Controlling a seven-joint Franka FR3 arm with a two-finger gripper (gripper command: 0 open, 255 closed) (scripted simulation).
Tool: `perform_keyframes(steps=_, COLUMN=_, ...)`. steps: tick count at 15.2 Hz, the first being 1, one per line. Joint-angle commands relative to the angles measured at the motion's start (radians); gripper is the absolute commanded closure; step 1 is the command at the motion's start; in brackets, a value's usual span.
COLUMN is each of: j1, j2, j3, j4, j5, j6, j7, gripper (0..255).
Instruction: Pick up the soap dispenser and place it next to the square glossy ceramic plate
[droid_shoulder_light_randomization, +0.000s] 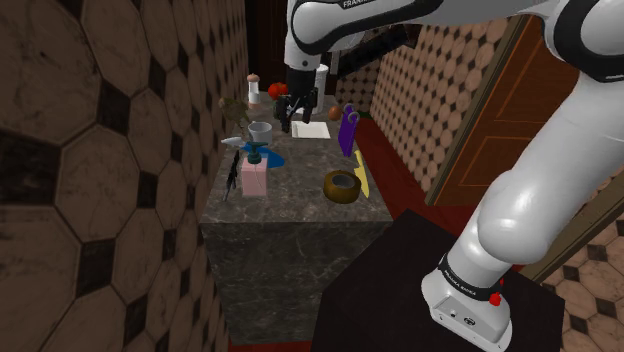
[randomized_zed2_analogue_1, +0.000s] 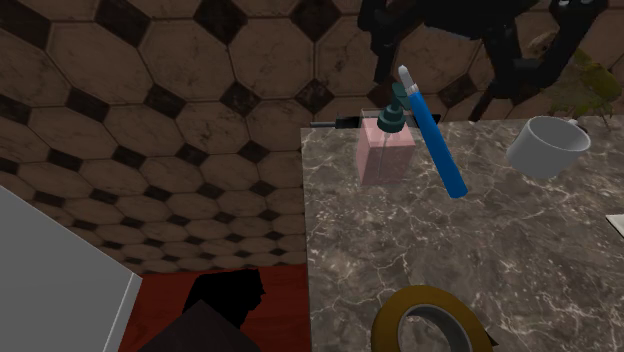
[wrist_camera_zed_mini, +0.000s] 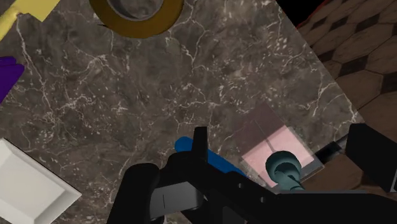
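Observation:
The soap dispenser (droid_shoulder_light_randomization: 253, 175) is a pale pink block with a dark teal pump. It stands upright near the counter's edge on the shoulder view's left, and I see it again in the second exterior view (randomized_zed2_analogue_1: 385, 150) and below my hand (wrist_camera_zed_mini: 275, 147). The square white plate (droid_shoulder_light_randomization: 310, 130) lies flat farther back on the counter; one corner of it (wrist_camera_zed_mini: 32, 184) appears beside my left finger. My black gripper (droid_shoulder_light_randomization: 297, 110) hangs open above the counter between plate and dispenser, holding nothing (wrist_camera_zed_mini: 254, 188). The dispenser sits nearer my right finger, untouched.
A blue-handled tool (randomized_zed2_analogue_1: 436, 140) leans by the dispenser, with a white cup (randomized_zed2_analogue_1: 548, 146) behind it. A brown ring-shaped bowl (droid_shoulder_light_randomization: 343, 185), a yellow strip (droid_shoulder_light_randomization: 361, 178) and a purple object (droid_shoulder_light_randomization: 347, 128) lie toward the shoulder view's right. A tiled wall (droid_shoulder_light_randomization: 100, 150) borders the counter.

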Motion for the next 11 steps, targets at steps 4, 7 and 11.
perform_keyframes(steps=4, j1=0.021, j2=0.189, j3=0.021, j4=0.16, j5=-0.01, j6=0.024, j7=-0.018, gripper=0)
perform_keyframes(steps=7, j1=0.036, j2=0.306, j3=0.032, j4=0.275, j5=-0.021, j6=0.023, j7=-0.027, gripper=0)
perform_keyframes(steps=11, j1=0.054, j2=0.429, j3=0.042, j4=0.408, j5=-0.034, j6=0.009, j7=-0.036, gripper=0)
